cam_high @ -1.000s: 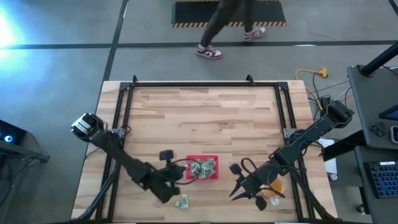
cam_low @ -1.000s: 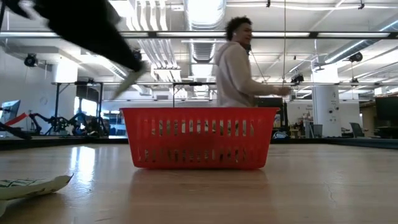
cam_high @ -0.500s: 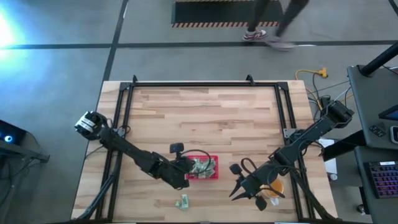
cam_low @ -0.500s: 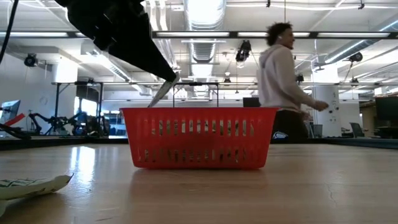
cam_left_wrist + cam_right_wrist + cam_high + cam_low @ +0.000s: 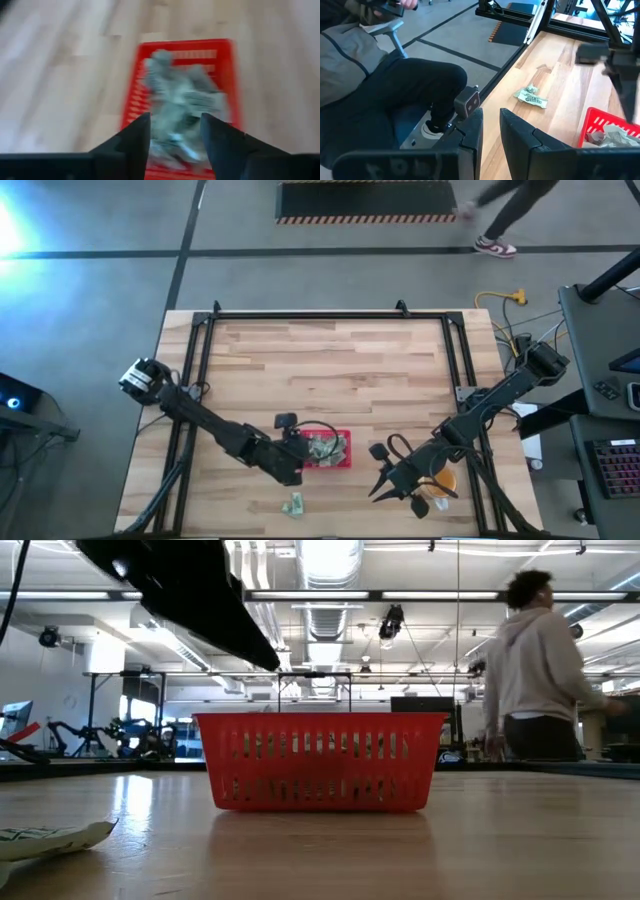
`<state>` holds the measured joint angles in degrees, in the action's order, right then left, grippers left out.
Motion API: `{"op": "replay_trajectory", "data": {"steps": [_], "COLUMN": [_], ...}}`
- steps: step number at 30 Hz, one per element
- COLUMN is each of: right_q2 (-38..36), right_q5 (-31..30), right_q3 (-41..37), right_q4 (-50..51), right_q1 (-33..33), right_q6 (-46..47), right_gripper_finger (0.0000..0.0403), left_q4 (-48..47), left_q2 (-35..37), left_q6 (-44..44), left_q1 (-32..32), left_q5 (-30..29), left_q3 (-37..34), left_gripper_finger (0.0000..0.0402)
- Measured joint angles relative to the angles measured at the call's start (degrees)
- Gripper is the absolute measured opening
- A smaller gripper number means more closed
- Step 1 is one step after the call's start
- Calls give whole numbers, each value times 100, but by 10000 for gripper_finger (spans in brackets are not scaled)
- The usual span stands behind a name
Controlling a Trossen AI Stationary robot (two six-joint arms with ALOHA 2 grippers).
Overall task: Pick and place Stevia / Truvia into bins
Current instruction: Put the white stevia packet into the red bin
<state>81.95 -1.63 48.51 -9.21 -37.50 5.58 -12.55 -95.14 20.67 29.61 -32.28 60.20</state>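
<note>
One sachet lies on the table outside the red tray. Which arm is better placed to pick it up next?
Probably the left. Its tool is open over the red tray, just beside the loose sachet. The right tool waits farther away, beyond the tray.

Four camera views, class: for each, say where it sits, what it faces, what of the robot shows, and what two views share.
High view: overhead, facing down; both arms, red tray.
Low view: at tabletop level, facing the tray; one arm overhead.
Left wrist view: above the tray, left gripper fingers parted.
Right wrist view: along the table edge; right gripper, loose sachet.
Shared: tray and sachets appear in both high and left wrist views.
</note>
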Motion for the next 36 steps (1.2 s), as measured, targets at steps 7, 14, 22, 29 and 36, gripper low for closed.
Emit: {"op": "replay_trajectory", "data": {"steps": [7,14,22,29,36], "right_q2": [0,0,0,0,0], "right_q5": [4,2,2,2,0], "right_q3": [0,0,0,0,0], "right_q4": [41,46,43,42,42], "right_q1": [0,0,0,0,0], "right_q6": [0,0,0,12,22], "right_gripper_finger": [57,57,57,57,57], "left_q4": [13,13,531,764,594], "left_q2": [145,22,-329,-920,-1076], "left_q6": [685,1082,1211,1376,1788], "left_q1": [106,544,1002,1162,1250], "left_q5": [2008,2439,2268,2287,2321], "left_q3": [11,9,7,85,67], "left_gripper_finger": [166,166,166,166,166]}}
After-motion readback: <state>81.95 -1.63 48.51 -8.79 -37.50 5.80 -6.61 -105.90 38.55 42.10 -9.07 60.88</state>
